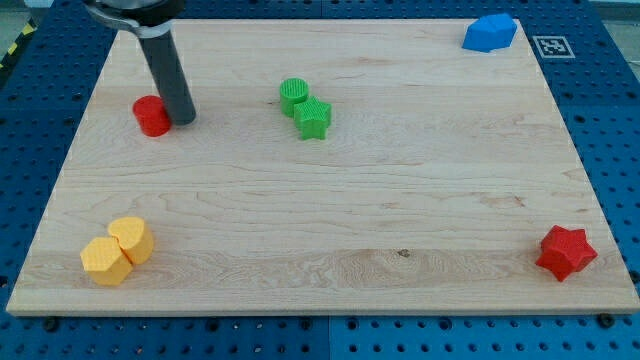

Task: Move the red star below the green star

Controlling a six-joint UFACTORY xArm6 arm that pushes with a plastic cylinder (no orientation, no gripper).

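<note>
The red star [566, 252] lies near the board's bottom right corner. The green star [313, 118] sits in the upper middle, touching a green cylinder [294, 96] at its upper left. My tip [182, 119] rests at the upper left of the board, right beside a red cylinder [152, 116] on its left. The tip is far from the red star and well left of the green star.
A blue block [490, 33] sits at the board's top right edge. Two yellow blocks [118, 250] lie together at the bottom left. The wooden board [400, 200] rests on a blue pegboard table.
</note>
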